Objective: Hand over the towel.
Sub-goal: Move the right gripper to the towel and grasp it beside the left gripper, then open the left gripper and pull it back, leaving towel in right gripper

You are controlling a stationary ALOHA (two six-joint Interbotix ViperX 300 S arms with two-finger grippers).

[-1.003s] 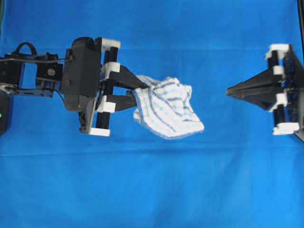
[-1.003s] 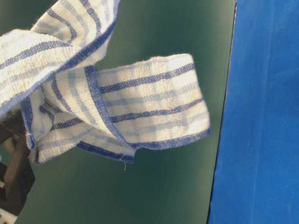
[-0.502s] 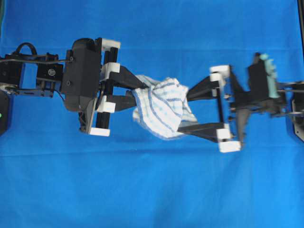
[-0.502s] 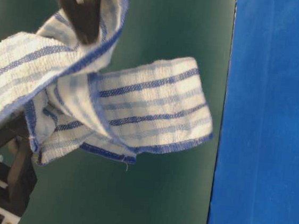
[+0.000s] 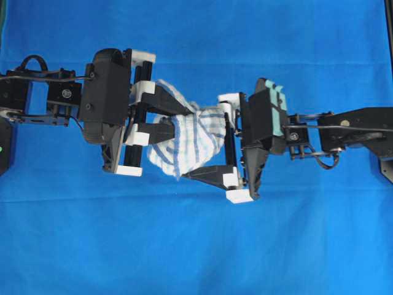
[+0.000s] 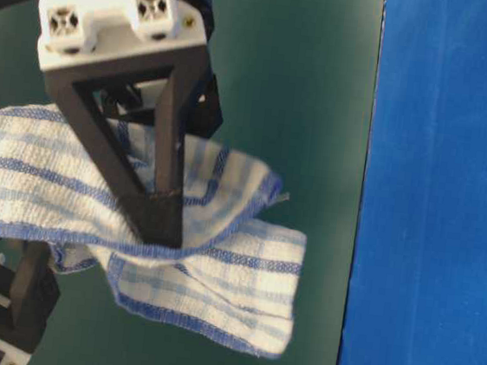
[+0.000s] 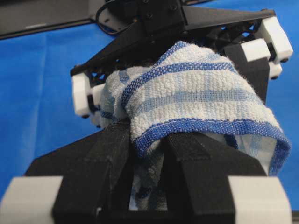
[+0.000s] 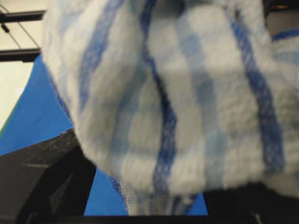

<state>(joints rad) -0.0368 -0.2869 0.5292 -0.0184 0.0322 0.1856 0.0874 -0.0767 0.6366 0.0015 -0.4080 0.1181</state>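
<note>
The towel (image 5: 191,136), white with blue stripes, hangs bunched above the table between the two grippers. My left gripper (image 5: 180,120) is shut on its left end; the left wrist view shows the cloth (image 7: 196,91) pinched between the black fingers (image 7: 112,158). My right gripper (image 5: 191,144) is open, its jaws wide apart on either side of the towel. One finger (image 5: 207,174) shows below the cloth; the other is partly covered. The towel (image 8: 177,93) fills the right wrist view. In the table-level view one right finger (image 6: 151,190) stands in front of the towel (image 6: 225,272).
The plain blue table cover (image 5: 196,246) spreads under both arms. The right arm (image 5: 344,126) reaches in from the right edge, the left arm (image 5: 55,98) from the left edge.
My right gripper has moved further left, and its open jaws now straddle the towel. The towel is pushed and bunched toward the left gripper. The left arm has not moved.
</note>
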